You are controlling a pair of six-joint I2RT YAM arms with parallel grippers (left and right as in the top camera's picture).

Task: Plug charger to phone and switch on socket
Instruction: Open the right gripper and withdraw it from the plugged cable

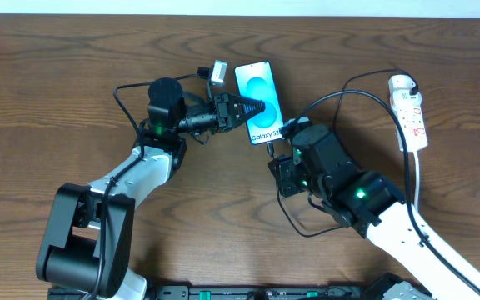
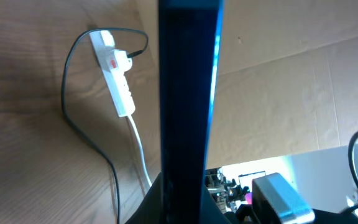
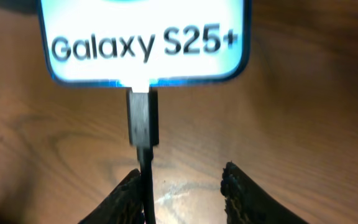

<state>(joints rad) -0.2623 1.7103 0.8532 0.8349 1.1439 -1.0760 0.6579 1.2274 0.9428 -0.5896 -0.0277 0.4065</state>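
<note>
The phone (image 1: 259,98) shows a bright blue screen and is pinched at its left edge by my left gripper (image 1: 251,107), which is shut on it. In the left wrist view the phone (image 2: 188,93) is seen edge-on as a dark bar between that gripper's (image 2: 188,202) fingers. The charger's black connector (image 3: 143,118) sits against the phone's (image 3: 145,43) bottom edge. Its cable (image 3: 146,186) runs down beside the left finger of my right gripper (image 3: 182,183), which stands open just below. The socket (image 1: 412,112) lies at the right with a white plug head (image 1: 402,83) in it.
The black charger cable (image 1: 340,96) loops over the table between the socket and my right arm. The socket's white cord (image 1: 417,179) runs toward the front right. A small silver-grey block (image 1: 217,72) sits by the phone's top left corner. Cardboard (image 2: 291,93) shows behind the phone.
</note>
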